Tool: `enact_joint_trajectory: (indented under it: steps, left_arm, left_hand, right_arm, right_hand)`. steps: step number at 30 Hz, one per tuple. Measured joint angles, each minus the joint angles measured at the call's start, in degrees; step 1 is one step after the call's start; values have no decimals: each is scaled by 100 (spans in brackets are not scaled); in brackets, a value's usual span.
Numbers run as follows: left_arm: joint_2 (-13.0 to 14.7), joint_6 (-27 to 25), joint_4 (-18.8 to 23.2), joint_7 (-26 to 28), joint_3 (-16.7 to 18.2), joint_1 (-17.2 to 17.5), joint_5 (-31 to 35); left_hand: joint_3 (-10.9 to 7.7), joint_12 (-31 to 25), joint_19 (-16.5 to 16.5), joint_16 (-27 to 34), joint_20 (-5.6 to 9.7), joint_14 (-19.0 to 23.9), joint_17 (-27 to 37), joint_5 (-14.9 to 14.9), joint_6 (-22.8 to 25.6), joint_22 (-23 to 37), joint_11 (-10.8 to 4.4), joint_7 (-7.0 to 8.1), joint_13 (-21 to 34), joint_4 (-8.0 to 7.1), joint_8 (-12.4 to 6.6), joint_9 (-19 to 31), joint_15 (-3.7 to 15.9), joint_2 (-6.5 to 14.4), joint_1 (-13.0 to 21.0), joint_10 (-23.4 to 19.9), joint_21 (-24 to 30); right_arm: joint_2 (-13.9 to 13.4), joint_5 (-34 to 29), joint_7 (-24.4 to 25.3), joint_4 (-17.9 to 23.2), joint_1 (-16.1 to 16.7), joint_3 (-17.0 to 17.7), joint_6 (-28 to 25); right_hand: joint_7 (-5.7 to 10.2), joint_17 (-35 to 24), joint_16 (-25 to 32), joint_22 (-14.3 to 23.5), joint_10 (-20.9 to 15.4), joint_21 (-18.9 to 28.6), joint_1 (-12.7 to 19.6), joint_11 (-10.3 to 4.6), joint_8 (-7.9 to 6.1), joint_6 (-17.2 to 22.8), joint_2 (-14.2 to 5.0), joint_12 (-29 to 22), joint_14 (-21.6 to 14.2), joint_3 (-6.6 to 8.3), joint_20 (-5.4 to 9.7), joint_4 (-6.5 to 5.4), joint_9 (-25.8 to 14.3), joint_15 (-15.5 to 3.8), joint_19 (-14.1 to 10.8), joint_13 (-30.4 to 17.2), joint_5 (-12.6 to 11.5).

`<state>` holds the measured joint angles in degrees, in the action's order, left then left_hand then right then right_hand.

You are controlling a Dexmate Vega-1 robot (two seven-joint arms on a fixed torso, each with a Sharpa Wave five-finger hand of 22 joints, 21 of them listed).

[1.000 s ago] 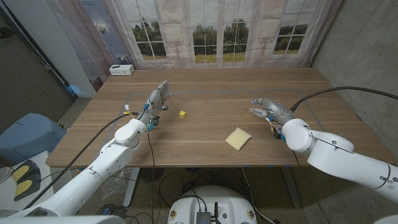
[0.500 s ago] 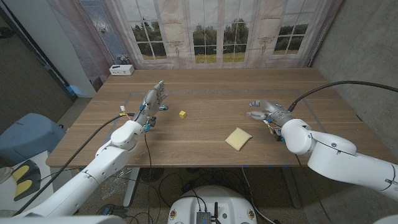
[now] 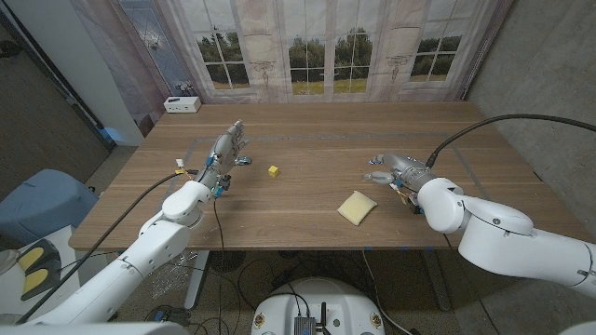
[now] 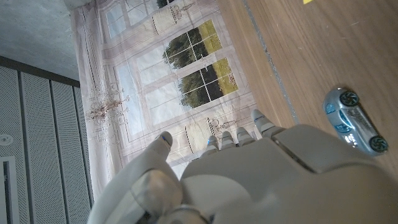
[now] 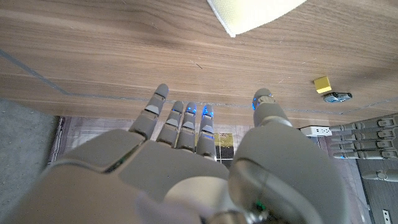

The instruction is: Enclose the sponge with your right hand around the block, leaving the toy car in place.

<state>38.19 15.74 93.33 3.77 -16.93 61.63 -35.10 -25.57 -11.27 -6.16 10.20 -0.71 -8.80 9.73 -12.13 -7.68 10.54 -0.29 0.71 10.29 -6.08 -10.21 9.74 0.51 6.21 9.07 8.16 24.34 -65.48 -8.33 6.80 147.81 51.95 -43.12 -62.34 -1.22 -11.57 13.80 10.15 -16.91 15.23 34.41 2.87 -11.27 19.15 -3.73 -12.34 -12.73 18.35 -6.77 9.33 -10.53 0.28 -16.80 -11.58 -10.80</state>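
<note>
Nearest the surface's [image 3: 307,233] front edge we see the sponge [image 3: 357,207], lying free. Just beyond it the right robot hand [image 3: 389,170] hovers with spread, empty fingers, we judge ready to enclose it. Farther in sits the block [image 3: 273,171]; the toy car [image 3: 243,160] lies beside the empty, open-fingered left robot hand [image 3: 228,149].
</note>
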Motion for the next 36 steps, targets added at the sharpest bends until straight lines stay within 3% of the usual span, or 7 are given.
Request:
enact_joint_trajectory:
  steps: [9, 14, 25, 28, 36]
  left_arm:
    - [23, 31, 31, 41, 53, 45, 35]
    - [79, 31, 100, 124, 105, 103, 89]
    - [193, -23, 246, 315, 238, 274, 183]
    - [216, -27, 277, 333, 274, 315, 190]
    - [282, -42, 362, 401, 386, 449, 198]
  left_hand:
    - [0, 0, 1, 0, -1, 22, 0, 0, 22, 0, 0, 23, 0, 0, 0, 0, -22, -24, -23, 0, 0]
    - [0, 0, 20, 0, -125, 54, 0, 0, 72, -1, 32, 73, 0, 0, 0, 0, -54, -23, -24, -32, -41]
    - [24, 0, 22, 0, -126, 73, 0, 0, 103, -1, 62, 103, 0, 24, 0, 0, -72, -23, -23, -62, -41]
    - [24, 0, 19, 0, -207, 91, 0, 0, 103, -1, 102, 103, 0, 24, 0, 0, -135, -23, -23, -104, -62]
    - [24, -39, 41, 0, -247, 113, 0, 0, 133, -1, 174, 133, 0, 24, 0, -1, -175, -23, -23, -175, -62]
  right_arm:
    - [22, -408, -277, 129, -338, -535, -343]
    - [82, -670, -459, 182, -555, -895, -584]
    - [272, -1053, -717, 193, -994, -1640, -995]
    - [337, -1118, -752, 163, -1102, -1822, -1105]
    - [507, -1207, -772, 78, -1342, -2215, -1339]
  right_hand:
    - [31, 12, 0, 14, -71, 0, 27, -31, 0, 31, 177, 0, -28, -56, 0, 30, 0, -29, 0, 0, 0]
    - [72, 12, -24, 13, -78, -31, 111, -131, 0, 72, 259, 0, -46, -79, 0, 53, 0, -54, 0, -25, 0]
    - [135, 12, -68, 13, -68, -66, 204, -178, 0, 8, 350, 0, 17, -79, 0, 53, -28, -115, 1, -29, -23]
    - [155, 11, -89, 13, -37, -66, 203, -208, 0, -12, 350, 0, 37, -79, 1, 53, -28, -133, 1, -29, -46]
    - [186, 11, -90, 12, 15, -106, 232, -216, 0, -44, 379, 36, 141, -102, 1, 30, -28, -133, 1, -29, -46]
